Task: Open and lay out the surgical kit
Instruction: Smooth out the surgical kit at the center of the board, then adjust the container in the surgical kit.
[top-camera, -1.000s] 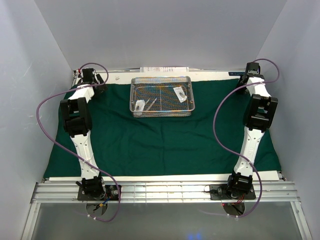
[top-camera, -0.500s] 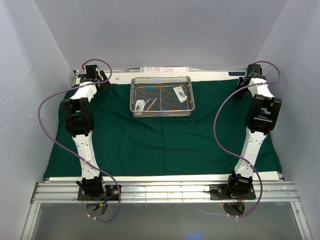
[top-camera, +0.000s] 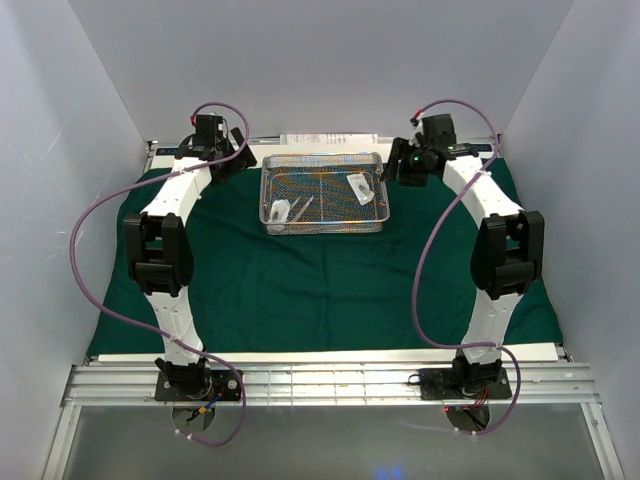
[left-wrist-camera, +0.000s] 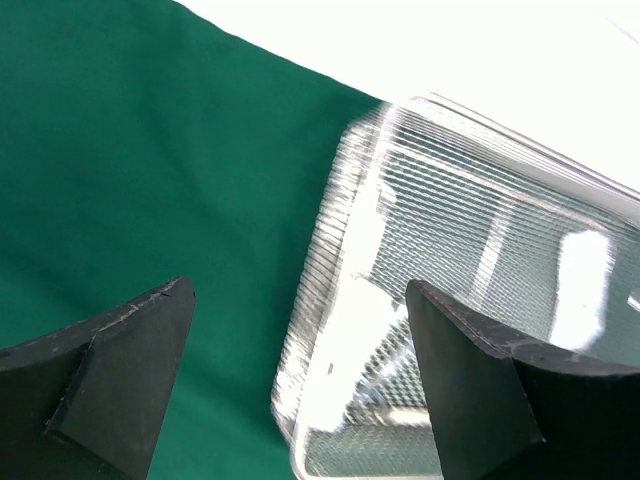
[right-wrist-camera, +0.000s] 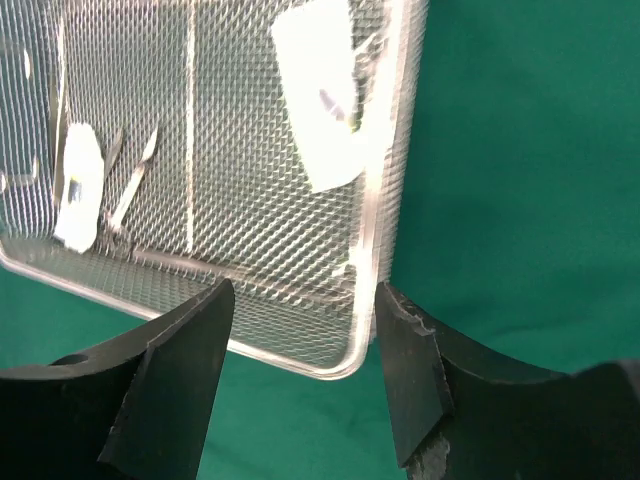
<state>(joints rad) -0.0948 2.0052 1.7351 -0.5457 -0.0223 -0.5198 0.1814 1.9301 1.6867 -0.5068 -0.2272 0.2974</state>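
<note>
The cloth wrap (top-camera: 320, 290) is spread flat, but the tweezers (top-camera: 303, 208) and packets (top-camera: 360, 188) sit unloaded in the far wire-mesh tray (top-camera: 322, 229); the left gripper (top-camera: 236, 163) and right gripper (top-camera: 397, 172) gape empty.

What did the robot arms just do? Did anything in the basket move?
Both arms swung inward from the far corners of the green cloth. The left end effector now hangs open by the mesh tray's left end, and the right end effector is open over its right rim. Neither holds anything. Tray, white packets and cloth stayed put.
</note>
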